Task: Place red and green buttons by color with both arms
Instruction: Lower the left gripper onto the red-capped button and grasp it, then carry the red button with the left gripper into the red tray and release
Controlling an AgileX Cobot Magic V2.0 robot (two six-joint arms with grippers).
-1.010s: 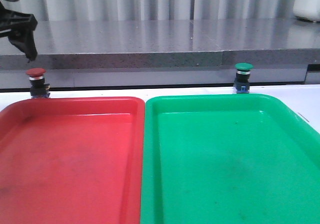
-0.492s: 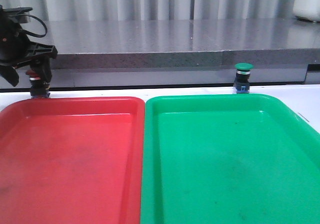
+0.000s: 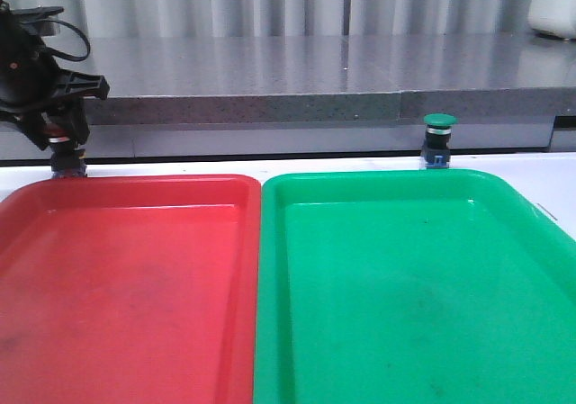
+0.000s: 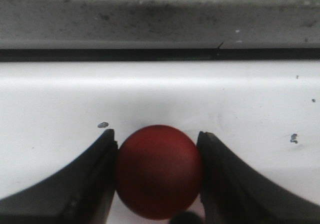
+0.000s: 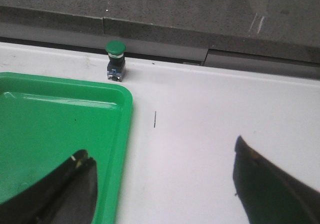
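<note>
The red button [image 3: 67,161] stands on the white table just behind the red tray's [image 3: 144,182] far left corner. My left gripper [image 3: 61,134] is down over it, and its two fingers press both sides of the dull red cap [image 4: 158,170]. The green button [image 3: 438,139] stands upright and alone behind the green tray's [image 3: 378,178] far edge. It also shows in the right wrist view [image 5: 115,59], beyond the green tray's corner [image 5: 122,97]. My right gripper [image 5: 165,184] is open and empty, well short of it, one finger over the tray and one over the table.
A grey stone ledge [image 3: 270,105] runs along the back of the table, close behind both buttons. A white object [image 3: 553,4] stands on it at the far right. The two trays lie side by side and touch.
My left gripper came down from above the red button onto it, and its fingers have closed in on the cap. The green button has not moved.
</note>
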